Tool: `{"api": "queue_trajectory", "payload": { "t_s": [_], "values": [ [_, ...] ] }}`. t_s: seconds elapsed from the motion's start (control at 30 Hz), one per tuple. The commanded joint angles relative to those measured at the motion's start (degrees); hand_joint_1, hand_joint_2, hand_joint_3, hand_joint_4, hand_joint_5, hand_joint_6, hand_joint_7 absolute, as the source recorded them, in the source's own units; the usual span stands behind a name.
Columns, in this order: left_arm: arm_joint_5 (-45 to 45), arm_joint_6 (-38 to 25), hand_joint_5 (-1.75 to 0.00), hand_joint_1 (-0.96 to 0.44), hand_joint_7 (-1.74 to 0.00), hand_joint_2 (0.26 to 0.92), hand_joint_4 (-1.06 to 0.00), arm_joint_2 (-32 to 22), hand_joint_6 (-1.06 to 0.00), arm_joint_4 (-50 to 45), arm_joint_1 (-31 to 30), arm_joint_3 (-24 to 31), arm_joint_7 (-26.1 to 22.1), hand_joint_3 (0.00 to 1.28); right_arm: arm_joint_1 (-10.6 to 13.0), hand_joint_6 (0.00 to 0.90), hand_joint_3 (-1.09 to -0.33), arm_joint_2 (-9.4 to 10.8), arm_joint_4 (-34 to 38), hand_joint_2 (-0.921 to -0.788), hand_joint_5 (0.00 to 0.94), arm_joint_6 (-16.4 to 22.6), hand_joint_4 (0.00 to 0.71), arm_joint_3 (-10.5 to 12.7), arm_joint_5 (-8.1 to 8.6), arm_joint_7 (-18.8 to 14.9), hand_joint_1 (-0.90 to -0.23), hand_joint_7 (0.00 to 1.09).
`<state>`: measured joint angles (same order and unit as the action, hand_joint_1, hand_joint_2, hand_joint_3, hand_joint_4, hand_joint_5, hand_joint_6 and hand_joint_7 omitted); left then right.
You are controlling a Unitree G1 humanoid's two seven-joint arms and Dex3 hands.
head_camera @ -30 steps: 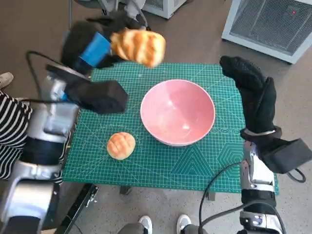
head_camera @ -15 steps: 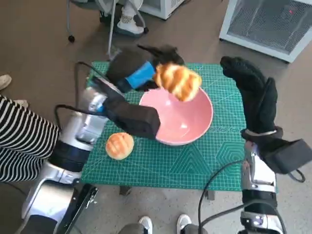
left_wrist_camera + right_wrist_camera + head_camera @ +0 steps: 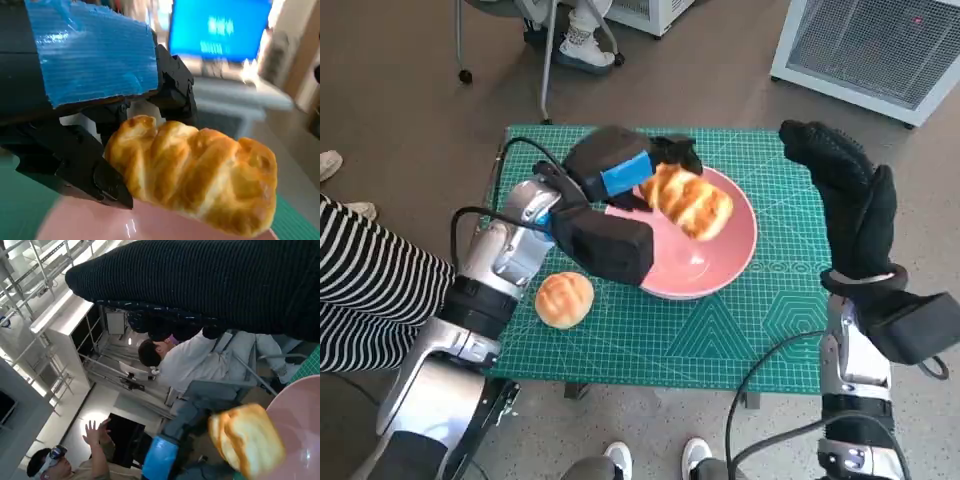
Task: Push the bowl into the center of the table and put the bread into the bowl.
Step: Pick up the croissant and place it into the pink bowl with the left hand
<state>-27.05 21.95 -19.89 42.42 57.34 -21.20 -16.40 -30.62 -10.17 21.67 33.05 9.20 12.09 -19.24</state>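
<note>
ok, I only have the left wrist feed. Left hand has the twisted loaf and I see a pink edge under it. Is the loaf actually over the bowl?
Observer: Yes. In the head view the left hand holds the twisted loaf above the pink bowl, over its far half.
Operator: Any other bread around?
Observer: One round bun lies on the green mat, beside the bowl on the robot's left and nearer its body.
Operator: Where's the right hand?
Observer: The right hand is raised over the mat's right edge, beside the bowl, holding nothing.
</note>
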Motion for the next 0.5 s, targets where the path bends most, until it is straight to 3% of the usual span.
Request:
{"api": "queue_trajectory", "payload": {
  "t_s": [0.03,0.17,0.5],
  "values": [
    [2.8,-1.0,-0.09,-0.08,-0.22,0.842,-0.37,-0.6,-0.43,-0.7,1.1,1.6,-4.8,0.02,1.4,0.038,-0.743,-0.2,0.1,-0.921,0.000,-0.3,0.193,0.3,-0.09,0.6,-0.768,0.54],
    [3.7,-1.3,-0.02,-0.13,-0.12,0.824,-0.29,-2.0,-0.41,-3.4,-0.1,2.8,-6.3,0.01,1.4,0.036,-0.746,-0.1,0.0,-0.921,0.000,-0.3,0.192,0.3,-0.25,0.9,-0.755,0.54],
    [7.0,-1.0,0.00,-0.24,-0.05,0.808,-0.26,-9.5,-0.39,-18.2,-7.0,8.2,-10.1,0.00,1.5,0.033,-0.752,0.6,-0.4,-0.921,0.000,-0.8,0.191,-0.2,-0.02,1.2,-0.749,0.55]
  ]
}}
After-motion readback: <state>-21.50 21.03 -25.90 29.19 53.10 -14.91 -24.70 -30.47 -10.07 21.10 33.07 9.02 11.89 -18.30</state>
